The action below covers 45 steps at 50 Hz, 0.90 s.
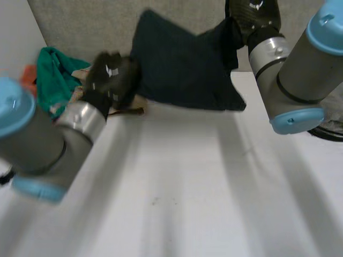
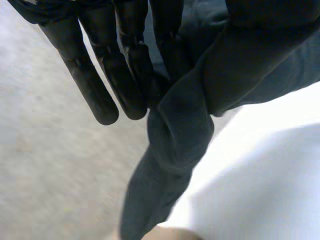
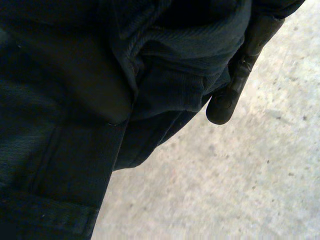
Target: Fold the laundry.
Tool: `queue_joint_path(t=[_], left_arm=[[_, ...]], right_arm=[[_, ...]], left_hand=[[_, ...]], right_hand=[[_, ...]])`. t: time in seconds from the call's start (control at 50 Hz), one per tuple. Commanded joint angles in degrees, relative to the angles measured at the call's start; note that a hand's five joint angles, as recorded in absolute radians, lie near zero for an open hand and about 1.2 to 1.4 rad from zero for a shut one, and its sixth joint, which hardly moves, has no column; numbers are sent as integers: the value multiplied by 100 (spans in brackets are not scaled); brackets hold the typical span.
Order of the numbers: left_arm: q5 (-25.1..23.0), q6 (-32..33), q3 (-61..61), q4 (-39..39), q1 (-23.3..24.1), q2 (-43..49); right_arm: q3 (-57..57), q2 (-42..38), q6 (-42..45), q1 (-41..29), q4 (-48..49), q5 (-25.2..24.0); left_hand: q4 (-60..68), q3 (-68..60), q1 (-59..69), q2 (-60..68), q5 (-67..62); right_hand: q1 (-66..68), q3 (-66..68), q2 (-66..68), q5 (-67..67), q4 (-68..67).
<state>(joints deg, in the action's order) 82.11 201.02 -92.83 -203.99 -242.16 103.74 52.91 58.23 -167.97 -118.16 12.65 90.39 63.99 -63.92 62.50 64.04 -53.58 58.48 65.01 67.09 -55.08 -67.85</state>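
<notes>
White table [image 1: 187,187], grey backdrop [image 1: 80,21] behind it. We see 1 dark navy garment [image 1: 182,69] lifted over the table's far edge and spread between 2 hands, with its lower hem down at that edge. Left hand [image 1: 110,77] is on the garment's left edge. In its wrist view we read a twisted strand of cloth pinched between fingers [image 2: 95,90] and thumb. Right hand [image 1: 252,16] is at the garment's top right corner, clenched on a bunched fold with a fingertip [image 3: 225,105] wrapped round it. Green cloth [image 1: 53,75] is heaped at the far left corner, just beside the left hand.
</notes>
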Motion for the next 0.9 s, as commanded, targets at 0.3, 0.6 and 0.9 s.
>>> queue_joint_path(t=[0.3,0.6,0.9], left_arm=[[-46,315,-98,492,-235,-1189],[-1644,-80,1776,1246,-780,1569],[-3245,-204,2929,3303,-956,3118]], right_arm=[[1334,723,555,-5,-228,-855],[2741,2806,722,64,-342,-1814],[3252,3362,722,152,-772,-2342]], left_hand=[[-3795,3788,-3646,-3800,3754],[-4519,4513,-4370,-4525,4478],[-1331,1325,-1182,-1337,1290]], right_hand=[[2152,1499,1291,-1492,-1215],[2152,1499,1291,-1492,-1215],[2152,1499,1291,-1492,-1215]])
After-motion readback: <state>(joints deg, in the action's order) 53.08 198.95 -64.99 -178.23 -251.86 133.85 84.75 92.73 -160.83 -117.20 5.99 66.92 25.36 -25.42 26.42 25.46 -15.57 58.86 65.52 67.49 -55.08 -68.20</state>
